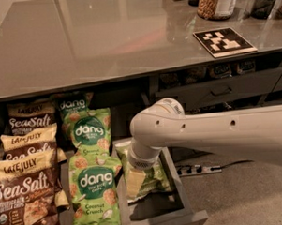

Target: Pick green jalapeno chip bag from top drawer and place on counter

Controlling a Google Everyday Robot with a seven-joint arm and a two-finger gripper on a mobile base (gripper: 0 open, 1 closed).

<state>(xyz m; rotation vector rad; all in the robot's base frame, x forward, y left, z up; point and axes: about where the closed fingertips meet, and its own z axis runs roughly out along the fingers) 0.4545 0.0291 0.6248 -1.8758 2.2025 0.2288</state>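
Note:
The green jalapeno chip bag [152, 183] lies flat in the right row of the open top drawer [180, 193], olive green. My gripper [141, 165] comes down from the white arm [217, 132] onto the bag's upper left part, and the wrist covers that part of the bag. The bag rests on the drawer floor. The glossy grey-brown counter [105, 36] lies above and behind the drawer.
Bright green Dang bags [94, 191] fill the middle row and brown Sea Salt Late July bags [27, 185] the left row. A black-and-white marker tile [223, 41] and a jar [216, 2] sit on the counter at the right. Narrower drawers [219, 90] stand behind the arm.

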